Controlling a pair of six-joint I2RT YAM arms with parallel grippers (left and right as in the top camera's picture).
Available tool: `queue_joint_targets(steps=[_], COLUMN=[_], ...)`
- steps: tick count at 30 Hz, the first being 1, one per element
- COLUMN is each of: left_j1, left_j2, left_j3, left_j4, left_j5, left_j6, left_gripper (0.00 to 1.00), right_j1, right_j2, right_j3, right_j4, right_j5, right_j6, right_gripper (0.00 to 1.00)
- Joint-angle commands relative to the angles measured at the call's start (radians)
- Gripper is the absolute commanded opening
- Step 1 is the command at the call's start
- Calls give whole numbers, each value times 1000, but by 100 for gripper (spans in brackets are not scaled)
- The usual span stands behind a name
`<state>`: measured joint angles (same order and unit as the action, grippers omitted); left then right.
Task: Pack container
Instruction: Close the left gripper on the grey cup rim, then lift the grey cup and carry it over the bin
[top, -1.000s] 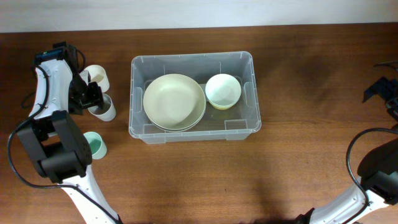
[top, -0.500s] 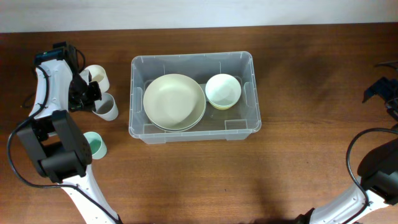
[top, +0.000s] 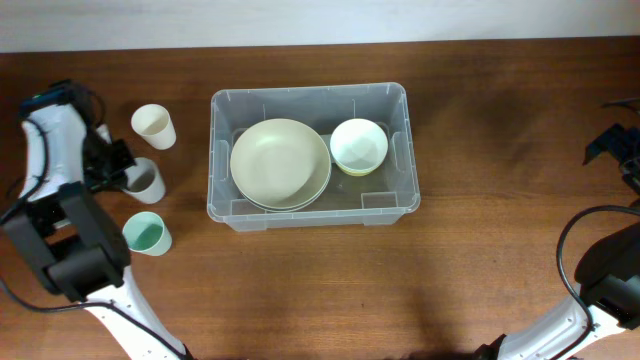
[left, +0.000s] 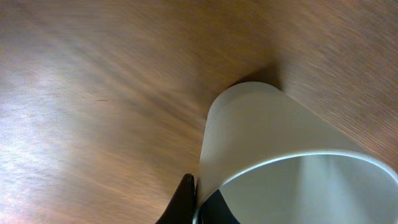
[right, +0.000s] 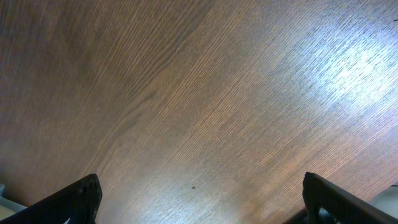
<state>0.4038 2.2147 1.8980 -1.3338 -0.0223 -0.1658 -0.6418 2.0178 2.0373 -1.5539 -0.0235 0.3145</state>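
While left claw (left: 198, 204) grips grey cup (left: 261, 130) | right claw (right: 202, 194) spread | container (top: 310, 93) clear, ribbed

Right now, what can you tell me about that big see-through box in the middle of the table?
The container is a clear plastic rectangular bin with rounded corners and moulded ribs, lidless, sitting flat on the wooden table. Inside lie a large pale dish and a smaller bowl beside it.

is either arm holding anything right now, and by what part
The left gripper pinches the pale grey cup by its rim, one finger outside the wall, one inside. The right gripper is open and empty.
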Motion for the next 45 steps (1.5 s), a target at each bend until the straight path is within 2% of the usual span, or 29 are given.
queue_joint_targets(steps=[1, 7, 14, 19, 21, 26, 36, 41, 45], left_j1=[56, 125, 162, 108, 21, -225, -780, -925, -990], left_j2=[18, 15, -37, -116, -164, -199, -55, 42, 104], left_j3=[11, 112, 370, 586, 665, 686, 680, 679, 679], left_j4=[11, -11, -130, -211, -204, -179, -187, -209, -247], left_j5=[-19, -18, -18, 122, 156, 158, 157, 157, 158], left_j6=[-25, -51, -67, -80, -73, -42, -42, -8, -8], left_gripper=[1, 1, 1, 1, 1, 1, 1, 1, 1], right_j1=[0, 0, 0, 0, 0, 0, 0, 0, 0], right_j2=[-24, -24, -24, -24, -24, -24, -24, -24, -24], right_j3=[-2, -2, -2, -2, -2, -2, -2, -2, -2], right_j4=[2, 2, 2, 2, 2, 2, 2, 2, 2], right_j5=[9, 9, 9, 9, 9, 9, 9, 9, 9], right_j6=[8, 8, 8, 8, 8, 8, 8, 8, 8], right_gripper=[99, 99, 99, 99, 99, 99, 99, 99, 99])
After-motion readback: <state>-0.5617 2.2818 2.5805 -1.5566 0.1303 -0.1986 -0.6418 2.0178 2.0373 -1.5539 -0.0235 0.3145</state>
